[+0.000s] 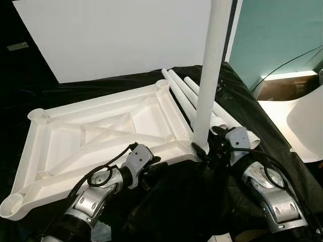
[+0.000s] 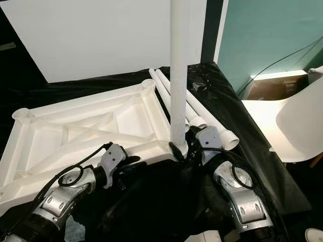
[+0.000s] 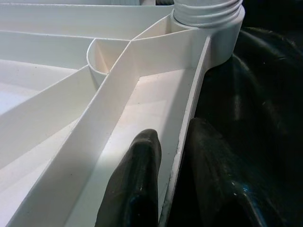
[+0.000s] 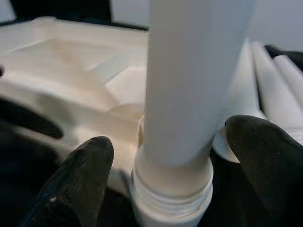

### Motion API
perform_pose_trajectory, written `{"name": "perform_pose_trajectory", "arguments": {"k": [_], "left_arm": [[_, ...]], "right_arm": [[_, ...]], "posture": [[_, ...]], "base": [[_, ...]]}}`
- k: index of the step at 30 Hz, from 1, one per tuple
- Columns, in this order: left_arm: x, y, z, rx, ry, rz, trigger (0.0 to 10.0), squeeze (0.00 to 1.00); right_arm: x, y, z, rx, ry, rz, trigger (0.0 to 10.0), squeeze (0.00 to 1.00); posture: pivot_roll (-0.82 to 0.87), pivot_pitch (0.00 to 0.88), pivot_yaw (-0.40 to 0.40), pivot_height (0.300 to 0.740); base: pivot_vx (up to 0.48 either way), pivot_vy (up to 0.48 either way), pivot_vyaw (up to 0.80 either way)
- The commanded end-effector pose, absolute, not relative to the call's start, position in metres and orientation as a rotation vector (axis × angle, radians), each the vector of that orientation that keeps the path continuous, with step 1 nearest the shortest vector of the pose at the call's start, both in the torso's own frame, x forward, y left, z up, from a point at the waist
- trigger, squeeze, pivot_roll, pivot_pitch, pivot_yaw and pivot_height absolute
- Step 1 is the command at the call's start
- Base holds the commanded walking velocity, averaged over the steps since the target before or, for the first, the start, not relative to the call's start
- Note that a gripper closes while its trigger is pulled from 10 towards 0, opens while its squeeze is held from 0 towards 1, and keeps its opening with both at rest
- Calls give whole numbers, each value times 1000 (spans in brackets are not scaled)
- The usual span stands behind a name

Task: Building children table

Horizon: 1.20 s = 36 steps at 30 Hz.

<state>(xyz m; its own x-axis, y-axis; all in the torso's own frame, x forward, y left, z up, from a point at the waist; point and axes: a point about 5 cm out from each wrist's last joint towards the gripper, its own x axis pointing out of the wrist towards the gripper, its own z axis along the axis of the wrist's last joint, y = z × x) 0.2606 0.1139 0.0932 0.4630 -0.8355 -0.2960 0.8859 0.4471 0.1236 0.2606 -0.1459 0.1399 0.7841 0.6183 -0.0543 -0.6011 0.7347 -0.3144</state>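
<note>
**First leg going into its corner socket**

Black cloth covers the bench. On it lies the ribbed white plastic tabletop (image 1: 101, 133), upside down, one smooth leg (image 1: 209, 75) upright in its near corner socket. Right end effector (image 4: 165, 175) straddles the leg's threaded base, fingers apart. Left end effector (image 3: 165, 184) pinches the tabletop's rim. Likely next: twisting the leg tight. Spare legs (image 1: 184, 96) lie just beside.

Matt white plastic tabletop (image 1: 101, 131) and leg (image 1: 209, 75) — glossy black sheet (image 1: 252, 116) beneath.

Both silver arms are reached forward and bent at the wrist. The left tool (image 3: 173, 189) is closed over a thin white rim, one finger on each side. The right tool (image 4: 163, 182) is spread, its fingertips (image 4: 87, 165) apart around an upright white tube.
</note>
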Motion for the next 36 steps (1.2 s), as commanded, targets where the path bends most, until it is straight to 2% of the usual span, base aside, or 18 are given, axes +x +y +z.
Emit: {"name": "perform_pose_trajectory", "arguments": {"k": [1, 16, 23, 24, 25, 26, 34, 35, 36], "left_arm": [[248, 117, 80, 283, 294, -1194, 0, 0], [230, 122, 81, 237, 297, -1199, 0, 0], [216, 111, 79, 192, 297, -1239, 0, 0], [217, 110, 78, 212, 282, -1224, 4941, 0], [218, 109, 78, 228, 271, -1213, 4941, 0], [220, 109, 78, 246, 257, -1201, 10000, 0], [228, 108, 82, 252, 206, -1176, 10000, 0], [228, 108, 83, 219, 200, -1171, 10000, 1000], [228, 108, 83, 219, 200, -1171, 10000, 1000]], "right_arm": [[262, -144, 143, -321, -62, 702, 10000, 0], [270, -138, 157, -374, -88, 769, 10000, 0], [272, -131, 159, -391, -98, 817, 10000, 0], [273, -131, 159, -393, -98, 821, 10000, 0], [273, -131, 159, -395, -99, 822, 10000, 0], [274, -131, 159, -396, -98, 824, 10000, 0], [275, -132, 159, -402, -94, 828, 10000, 0], [275, -132, 159, -403, -93, 828, 10000, 0], [275, -132, 159, -403, -93, 828, 10000, 0]], "posture": [[-46, 0, 74, 740], [-24, 0, 53, 740], [-21, 0, 46, 740], [-19, 0, 43, 740], [-19, 0, 43, 740], [-19, 0, 43, 740], [-20, 0, 39, 740], [-25, 0, 39, 740], [-25, 0, 39, 740]], "base": [[0, 0, 0], [0, 0, 0], [0, 0, 0], [0, 0, 0], [0, 0, 0], [0, 0, 0], [0, 0, 0], [0, 0, 0], [0, 0, 0]]}}
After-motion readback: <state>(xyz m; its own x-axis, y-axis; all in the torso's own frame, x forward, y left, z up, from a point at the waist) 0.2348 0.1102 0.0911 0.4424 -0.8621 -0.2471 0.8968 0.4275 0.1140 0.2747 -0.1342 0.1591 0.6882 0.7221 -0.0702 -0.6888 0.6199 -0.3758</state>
